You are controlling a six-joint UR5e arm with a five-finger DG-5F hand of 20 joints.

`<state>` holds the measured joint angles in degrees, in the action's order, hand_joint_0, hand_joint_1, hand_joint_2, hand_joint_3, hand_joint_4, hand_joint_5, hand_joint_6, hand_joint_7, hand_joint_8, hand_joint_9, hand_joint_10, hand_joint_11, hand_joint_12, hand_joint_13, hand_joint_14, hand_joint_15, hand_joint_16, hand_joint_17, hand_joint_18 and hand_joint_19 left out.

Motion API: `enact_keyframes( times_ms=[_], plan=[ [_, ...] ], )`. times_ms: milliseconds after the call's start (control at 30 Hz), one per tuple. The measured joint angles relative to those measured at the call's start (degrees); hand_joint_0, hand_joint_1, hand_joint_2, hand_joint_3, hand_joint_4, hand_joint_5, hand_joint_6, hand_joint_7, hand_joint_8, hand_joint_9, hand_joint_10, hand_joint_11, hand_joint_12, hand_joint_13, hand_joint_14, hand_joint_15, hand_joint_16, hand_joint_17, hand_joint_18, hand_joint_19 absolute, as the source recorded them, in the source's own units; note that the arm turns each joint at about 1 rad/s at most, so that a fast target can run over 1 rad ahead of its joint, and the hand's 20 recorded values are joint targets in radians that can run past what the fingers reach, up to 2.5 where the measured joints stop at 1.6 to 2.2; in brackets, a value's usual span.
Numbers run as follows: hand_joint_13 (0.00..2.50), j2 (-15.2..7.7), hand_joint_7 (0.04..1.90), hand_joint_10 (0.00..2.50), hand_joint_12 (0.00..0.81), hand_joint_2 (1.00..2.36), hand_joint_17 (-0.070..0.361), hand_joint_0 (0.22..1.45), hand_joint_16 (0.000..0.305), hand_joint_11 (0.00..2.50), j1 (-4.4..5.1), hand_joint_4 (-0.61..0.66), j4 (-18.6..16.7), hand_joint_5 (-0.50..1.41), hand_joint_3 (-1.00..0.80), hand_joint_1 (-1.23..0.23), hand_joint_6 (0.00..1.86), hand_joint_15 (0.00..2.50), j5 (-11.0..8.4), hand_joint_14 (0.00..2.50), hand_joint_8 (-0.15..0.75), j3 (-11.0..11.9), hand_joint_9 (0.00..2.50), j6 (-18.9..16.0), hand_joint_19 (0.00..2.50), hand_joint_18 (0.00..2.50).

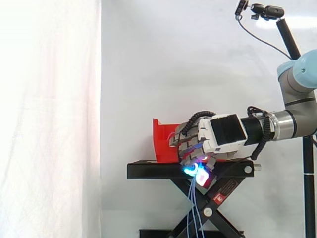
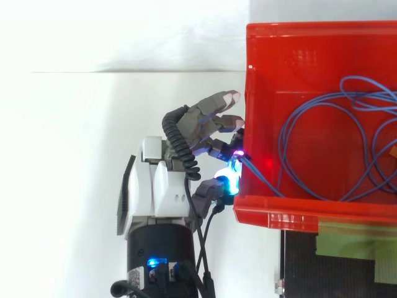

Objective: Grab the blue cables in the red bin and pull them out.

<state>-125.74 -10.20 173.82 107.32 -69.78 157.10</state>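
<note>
- Currently, the blue cables [image 2: 282, 146] are lying mostly in loose loops on the floor of the red bin [image 2: 298, 211], just beyond our fingertips [image 2: 229, 180] in the top view.
- One or two strands are running up from those loops and over the bin's near wall, straight into our grip.
- From the side, a few blue strands [image 1: 194, 208] are hanging straight down below the hand [image 1: 218, 134], past the edge of the black stand [image 1: 148, 170].
- We are holding the hand [image 2: 158, 186] narrow. The thumb and the lower fingers are curling together and pinching the cable between them beside the bin wall, where the pads are glowing cyan and magenta. The upper fingers are reaching out straighter, their tips just touching the wall.
- The bin is sitting ahead of the hand, on the stand, with its open side facing up.
- As we are judging it, the grab is done and the pull is partway. Some length is already outside, but most of the loops are waiting inside the bin.
- What is remaining is drawing the hand back, away from the bin, until every loop is clearing the wall. A loop catching on the rim is the likely snag.
- Behind all this, the white curtain [image 1: 49, 99] is hanging well beyond the bin.
</note>
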Motion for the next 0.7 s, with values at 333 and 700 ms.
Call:
enact_keyframes(
  times_ms=[333, 700],
  plan=[
    [0.73, 0.01, 0.67, 0.02, 0.316, 1.00, 0.092, 0.90, 0.041, 0.63, 0.58, 0.08, 4.03, 0.89, -1.00, -0.71, 0.95, 0.34, -0.11, 0.01, 0.233, 2.67, 0.94, -2.06, 0.44, 0.65],
    [0.73, 0.17, 0.67, 0.02, 0.316, 1.00, 0.092, 0.90, 0.041, 0.63, 2.97, 0.08, 4.33, 0.89, -1.00, -0.71, 0.95, 0.34, -0.44, 0.01, 0.229, 5.64, 0.94, -15.84, 0.45, 0.65]
  ],
)
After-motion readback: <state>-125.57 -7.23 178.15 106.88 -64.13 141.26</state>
